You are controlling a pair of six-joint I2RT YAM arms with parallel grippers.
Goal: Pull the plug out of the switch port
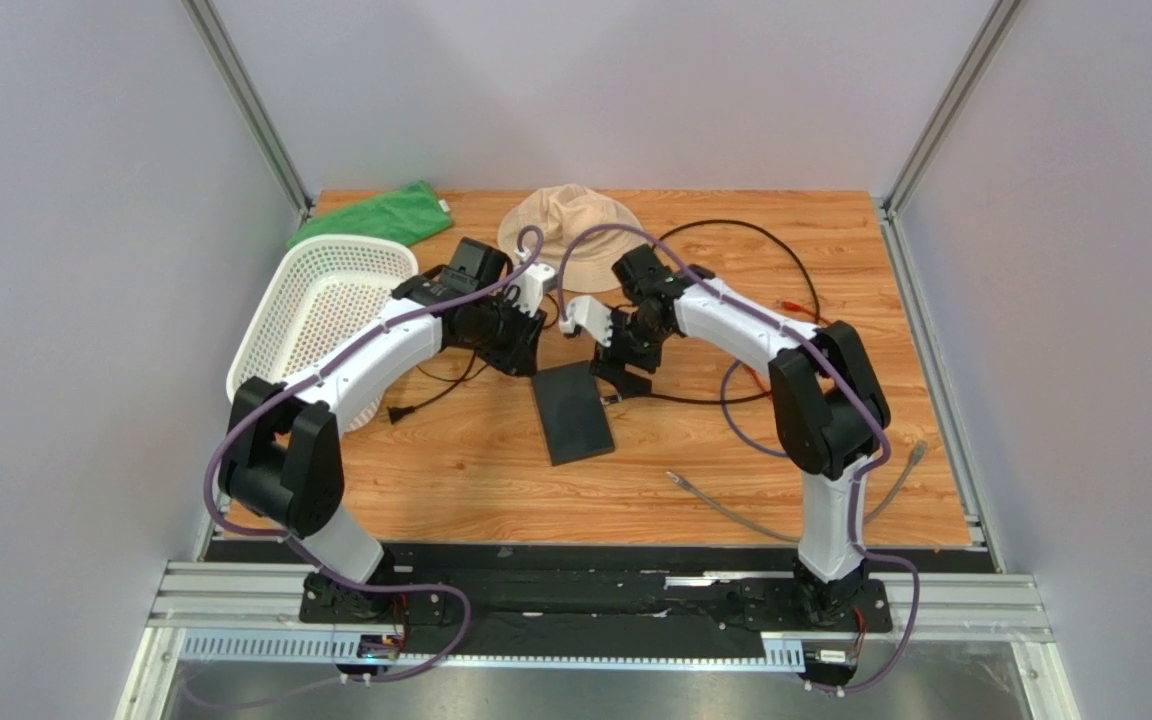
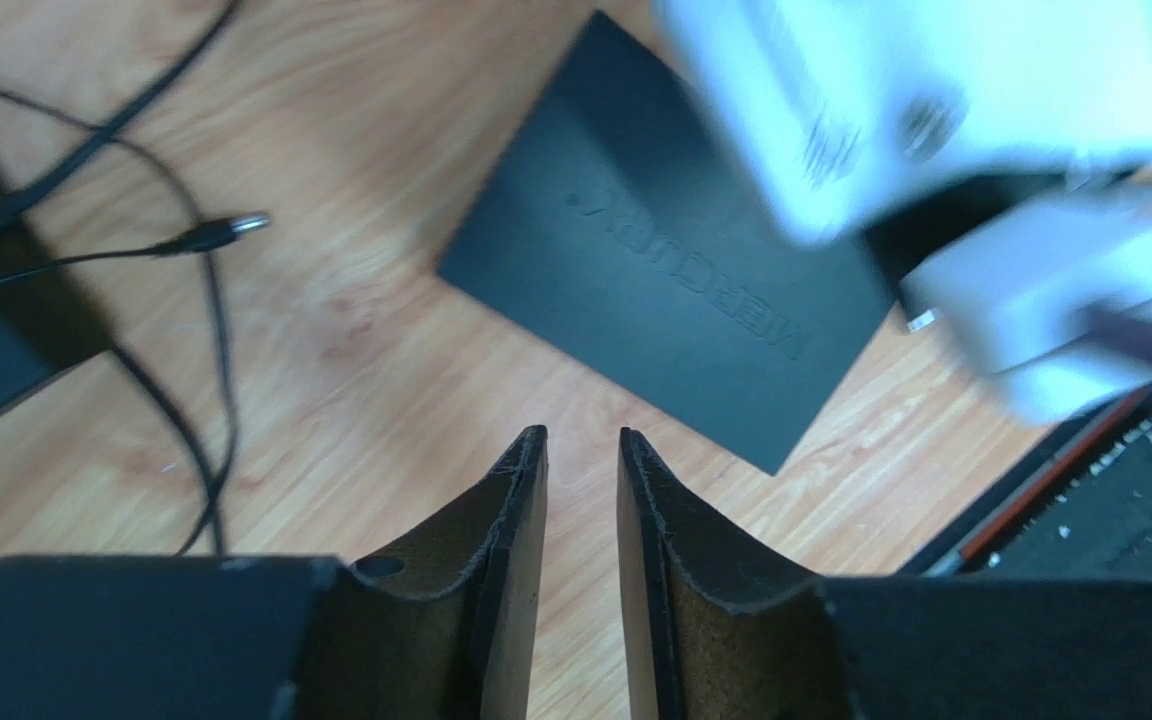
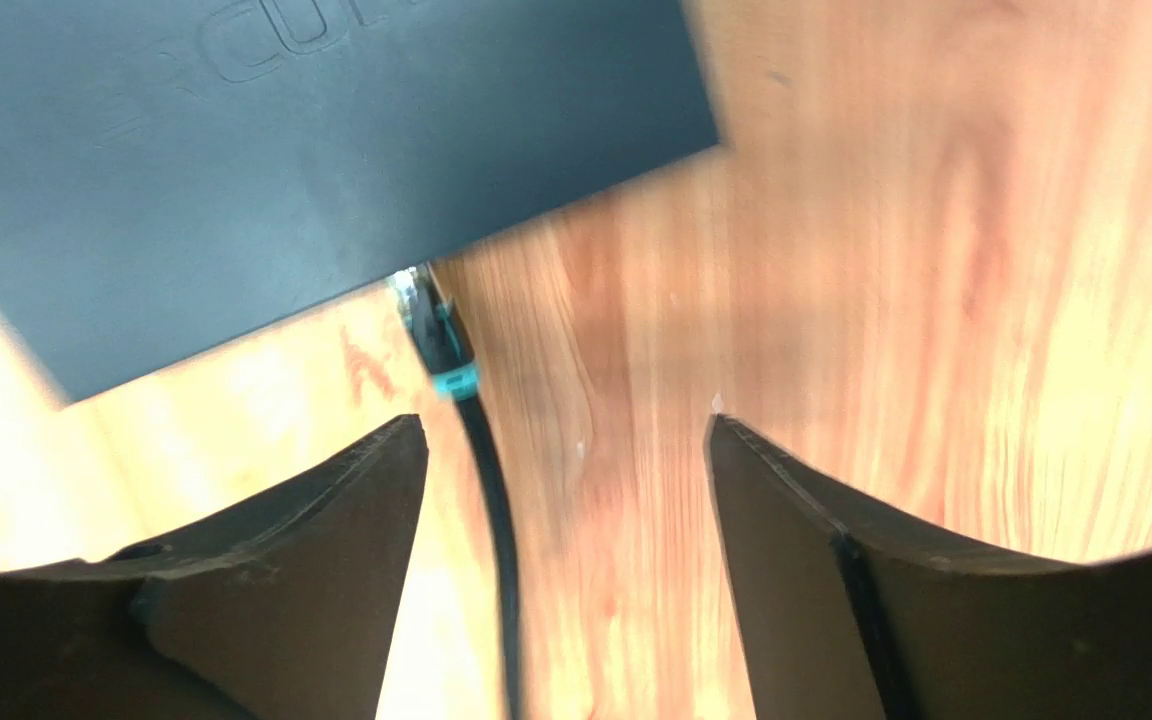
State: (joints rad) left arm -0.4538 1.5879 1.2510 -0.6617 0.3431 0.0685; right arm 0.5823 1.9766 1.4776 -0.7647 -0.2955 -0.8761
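switch [image 1: 572, 413]: flat on the table [image 1: 838, 450], just near both grippers
plug [image 3: 444, 360]: at the switch edge, blurred; seated in the port or already out, I cannot tell
cable [image 3: 500, 600]: runs from the plug down between the right jaws
right gripper [image 3: 564, 428]: wide, holding nothing
left gripper [image 2: 582, 443]: narrow gap, empty, beside the switch
advice: if the plug is seated, grip the plug body, not the cable; left gripper should press the switch; pull straight along the port

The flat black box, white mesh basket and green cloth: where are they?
Flat matte-black switch box [image 1: 573, 416], top view, its top face.
White plastic mesh basket [image 1: 330, 305], top view, bare floor.
Green cloth [image 1: 384, 215], top view, centre.
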